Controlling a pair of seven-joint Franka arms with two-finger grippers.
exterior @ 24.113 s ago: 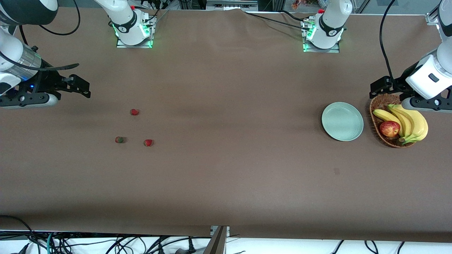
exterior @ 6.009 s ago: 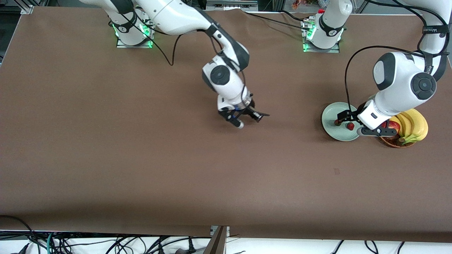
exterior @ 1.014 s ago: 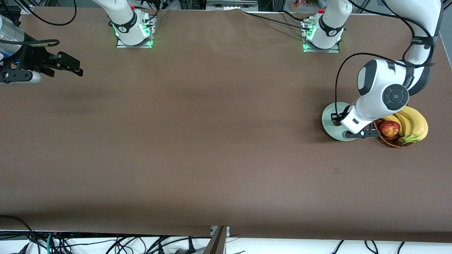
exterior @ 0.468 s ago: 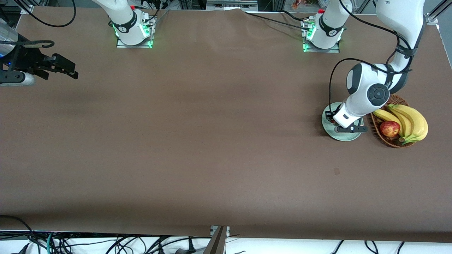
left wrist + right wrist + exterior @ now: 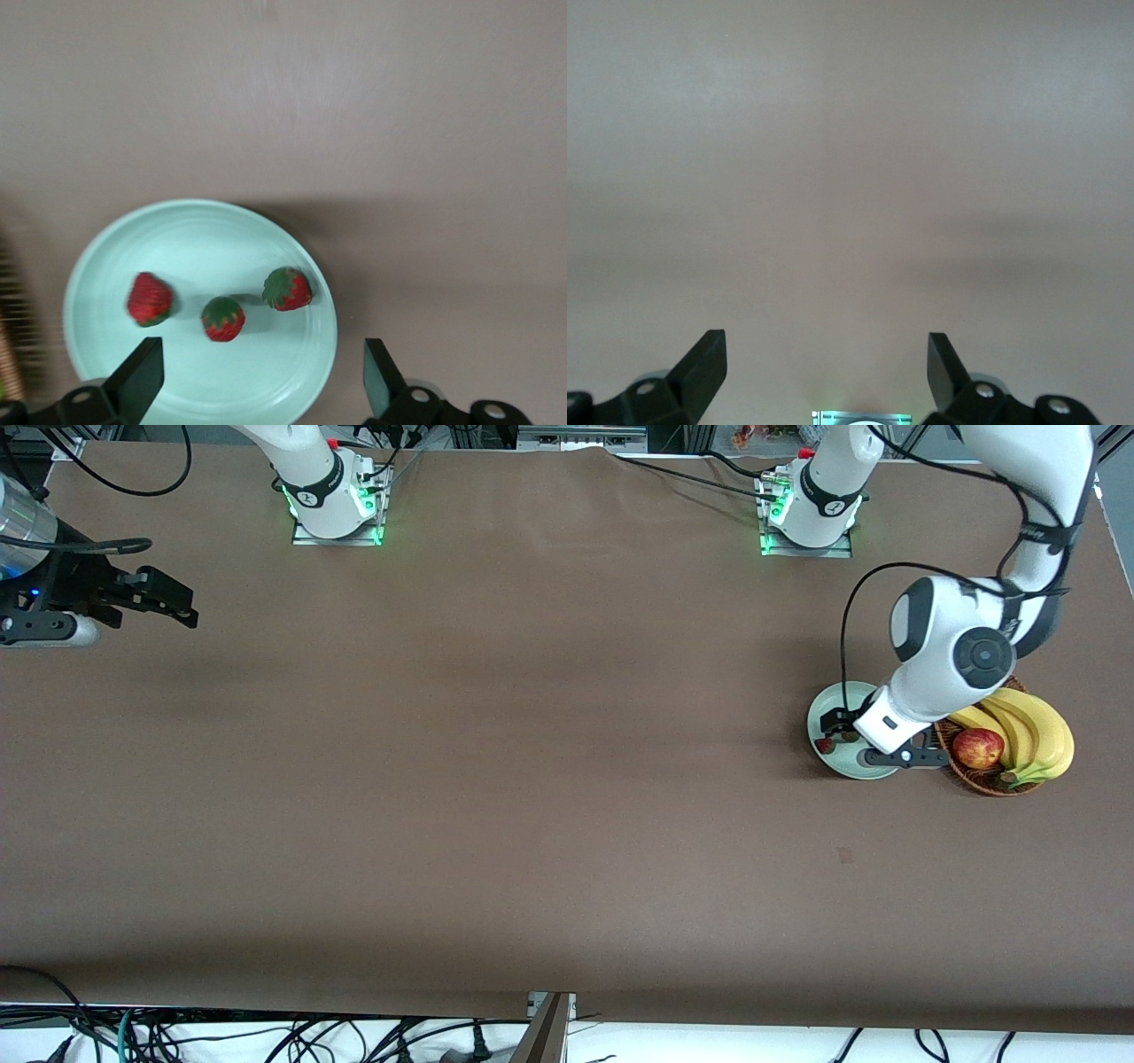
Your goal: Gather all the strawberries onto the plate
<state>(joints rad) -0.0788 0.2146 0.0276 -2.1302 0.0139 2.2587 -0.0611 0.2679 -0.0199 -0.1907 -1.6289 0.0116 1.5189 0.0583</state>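
Beneath the open left claw [image 5: 257, 390], three strawberries [image 5: 222, 318] lie on the plate [image 5: 266, 390].

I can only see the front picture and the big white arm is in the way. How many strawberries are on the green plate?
Observer: Three strawberries lie on the plate, all clear in the left wrist view.
Operator: Is the end effector holding any of them?
Observer: No. The left end effector is open above the plate, and each berry lies apart from its fingers.
Operator: Are the berries squished together?
Observer: No, they lie in a loose row with mint-green plate showing between them.
Operator: What about the other arm?
Observer: The right end effector waits open over bare brown table at its own end, holding nothing.
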